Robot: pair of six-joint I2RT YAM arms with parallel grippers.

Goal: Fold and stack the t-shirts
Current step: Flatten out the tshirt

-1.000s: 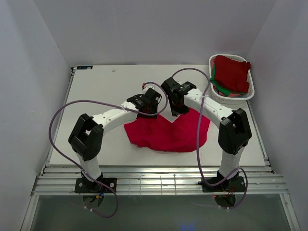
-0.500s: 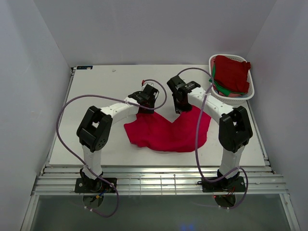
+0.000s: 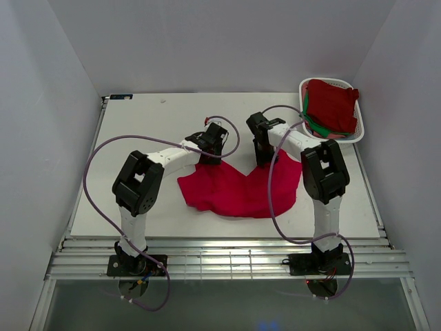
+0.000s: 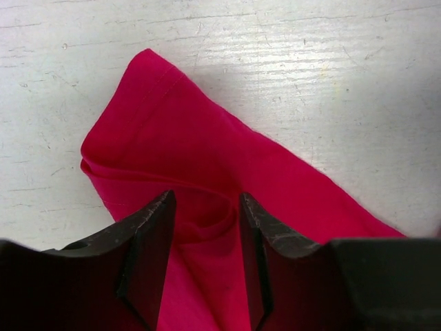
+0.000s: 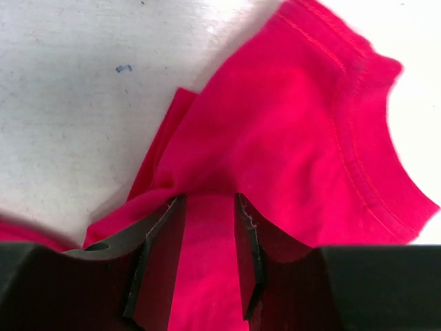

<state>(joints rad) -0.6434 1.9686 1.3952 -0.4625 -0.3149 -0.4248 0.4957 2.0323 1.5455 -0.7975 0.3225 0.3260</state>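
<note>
Our arms reached further toward 12 o'clock, left gripper (image 3: 210, 149) (image 4: 205, 207) & right gripper (image 3: 264, 154) (image 5: 207, 207) each open over the crumpled crimson cloth t-shirt (image 3: 238, 192) (image 4: 179, 138) (image 5: 289, 117) mid-table; no fold yet, more t-shirts (image 3: 332, 103) wait in white slotted plastic basket (image 3: 331, 140) at 2.

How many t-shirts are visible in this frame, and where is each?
3. One crimson t-shirt on the table; one dark red t-shirt atop the pile in the white basket; one green t-shirt peeking out beneath it. The basket may hide more.

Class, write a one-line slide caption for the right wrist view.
Right hand reaches for a bunched fold of the red t-shirt lying on the white table.
</note>
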